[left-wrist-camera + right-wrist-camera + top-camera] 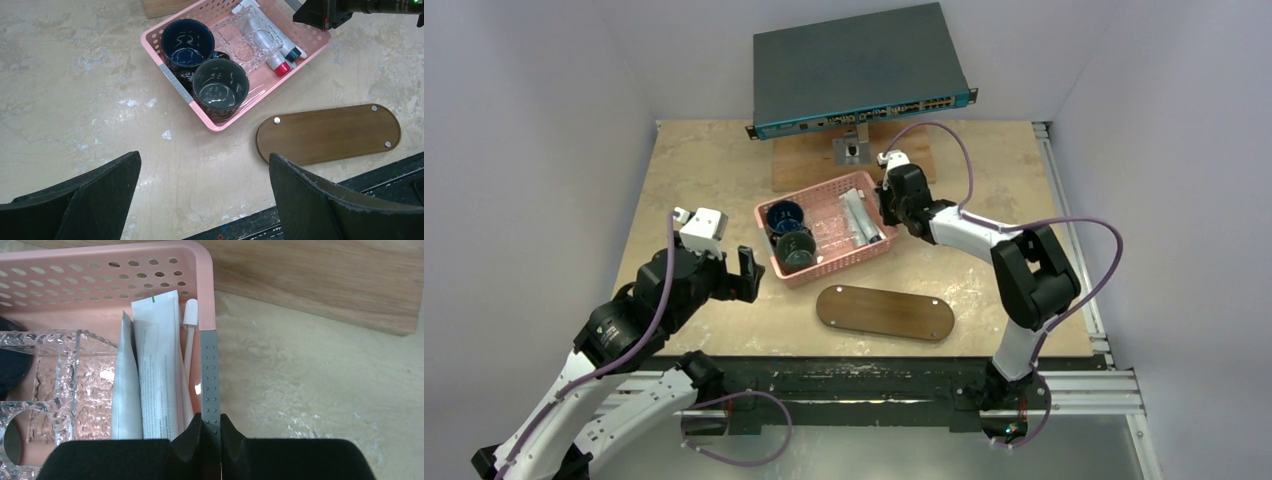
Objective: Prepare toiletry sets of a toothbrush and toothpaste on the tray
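- left tool [204,159] sits low in the shot, jaws spread wide, nothing between them
- pink basket [150,44] on the tabletop [75,90], with two dark mugs [220,90] side by side
- clear plastic holder [250,40] behind them, capped tubes [282,62] beside it
- wooden tray [327,132] bare, just beside the basket
- right arm [325,12] at the basket's far corner

The scuffed beige tabletop [984,180] is carrying a pink basket [842,264], sitting just beyond the left end effector [746,272], its rim pinched in the right end effector [889,212]. The tray [884,312] is lying nearer than both, and a pale wooden board [799,165] is lying beyond the right one.
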Action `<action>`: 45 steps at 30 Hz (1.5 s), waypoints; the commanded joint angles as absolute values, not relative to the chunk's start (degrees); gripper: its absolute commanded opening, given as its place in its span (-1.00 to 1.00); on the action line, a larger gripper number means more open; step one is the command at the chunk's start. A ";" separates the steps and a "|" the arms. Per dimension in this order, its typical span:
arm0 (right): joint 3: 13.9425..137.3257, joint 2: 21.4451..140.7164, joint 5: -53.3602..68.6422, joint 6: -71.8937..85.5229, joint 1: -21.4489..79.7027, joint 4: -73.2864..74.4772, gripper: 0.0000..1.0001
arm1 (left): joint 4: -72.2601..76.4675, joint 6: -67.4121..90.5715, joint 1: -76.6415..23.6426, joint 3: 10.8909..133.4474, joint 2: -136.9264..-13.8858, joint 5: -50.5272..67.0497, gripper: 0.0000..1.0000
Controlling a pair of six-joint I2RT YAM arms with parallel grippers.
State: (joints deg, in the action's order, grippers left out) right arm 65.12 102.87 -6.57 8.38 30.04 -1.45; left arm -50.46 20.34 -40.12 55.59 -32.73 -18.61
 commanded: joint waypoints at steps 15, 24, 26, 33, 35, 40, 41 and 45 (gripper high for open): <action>58.30 93.13 -18.81 20.54 26.86 3.56 -1.00 | -49.09 19.51 -39.67 55.46 -33.29 -18.81 0.99; 54.00 89.73 -17.62 19.18 22.60 2.92 -1.00 | -49.14 19.51 -39.73 55.54 -33.49 -18.81 0.99; 53.36 89.42 -17.53 17.90 22.35 2.90 -1.00 | -49.16 19.51 -39.69 55.57 -33.57 -18.81 0.99; 51.88 87.89 -18.51 17.01 21.65 3.63 -1.00 | -49.25 19.51 -39.72 55.55 -33.57 -18.85 0.99; 51.91 87.72 -17.84 17.07 21.61 3.63 -1.00 | -49.16 19.51 -39.66 55.55 -33.49 -18.81 0.99; 52.91 85.78 -16.99 17.07 21.62 4.71 -0.30 | -49.15 19.51 -39.65 55.54 -33.62 -18.81 0.99; 53.32 85.18 -16.89 16.59 21.64 5.05 -0.22 | -49.16 19.51 -39.68 55.55 -33.72 -18.81 0.98; 54.62 82.31 -15.92 16.17 21.67 6.67 -0.06 | -49.28 19.57 -39.68 55.60 -33.84 -18.81 0.98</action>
